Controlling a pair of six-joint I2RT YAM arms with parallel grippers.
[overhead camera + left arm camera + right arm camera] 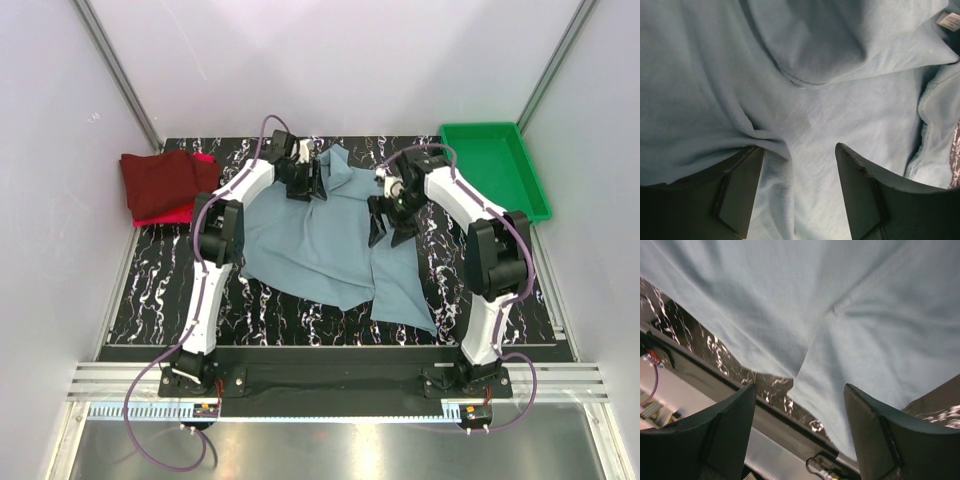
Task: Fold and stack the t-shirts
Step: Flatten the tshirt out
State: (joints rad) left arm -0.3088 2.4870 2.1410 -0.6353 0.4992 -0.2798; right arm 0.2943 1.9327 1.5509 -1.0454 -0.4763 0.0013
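The large grey-blue t-shirt [320,245] lies rumpled across the middle of the black marbled table [160,290]. My left gripper [311,180] is open at its far edge, jaws spread over bunched cloth [805,125]; a fold drapes against the left finger [740,185]. My right gripper [392,228] is open just above the shirt's right side [840,305], holding nothing. A dark maroon folded shirt [165,180] lies on a bright red one [175,213] at the far left.
A green plastic tray [495,165] stands at the far right corner. White walls and metal posts enclose the table. The near table edge and a black rail [790,420] show in the right wrist view.
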